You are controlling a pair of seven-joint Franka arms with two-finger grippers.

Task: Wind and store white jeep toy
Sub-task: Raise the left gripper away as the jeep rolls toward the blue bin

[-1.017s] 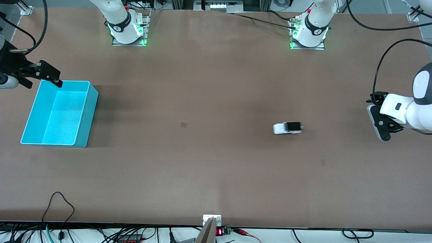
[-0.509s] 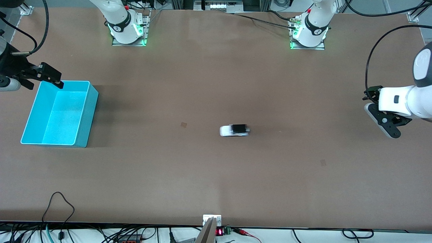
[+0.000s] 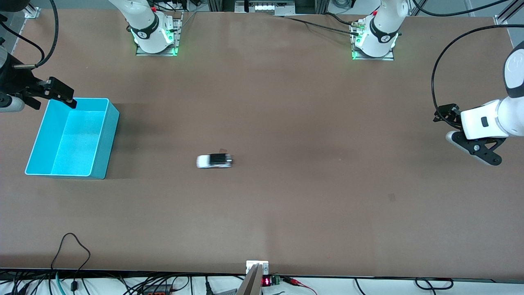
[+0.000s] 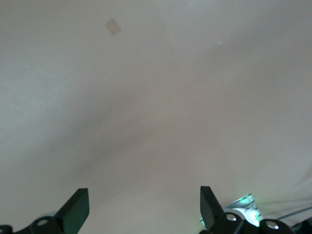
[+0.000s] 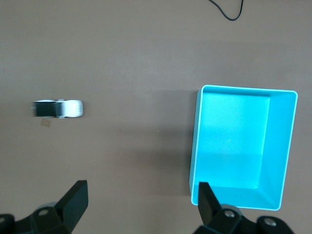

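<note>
Sitting on its wheels on the bare table, the white jeep toy (image 3: pixel 214 161) looks blurred: a small boxy white car with a dark roof panel. It lies between the two ends, nearer my right arm's end, well apart from the cyan bin (image 3: pixel 102 135). My right gripper (image 5: pixel 141 200) hangs wide over the bin's edge. My left gripper (image 4: pixel 144 208), also wide and holding nothing, waits over bare table.

White jeep toy (image 3: pixel 214 161) has rolled toward the cyan bin (image 3: pixel 104 164)
</note>
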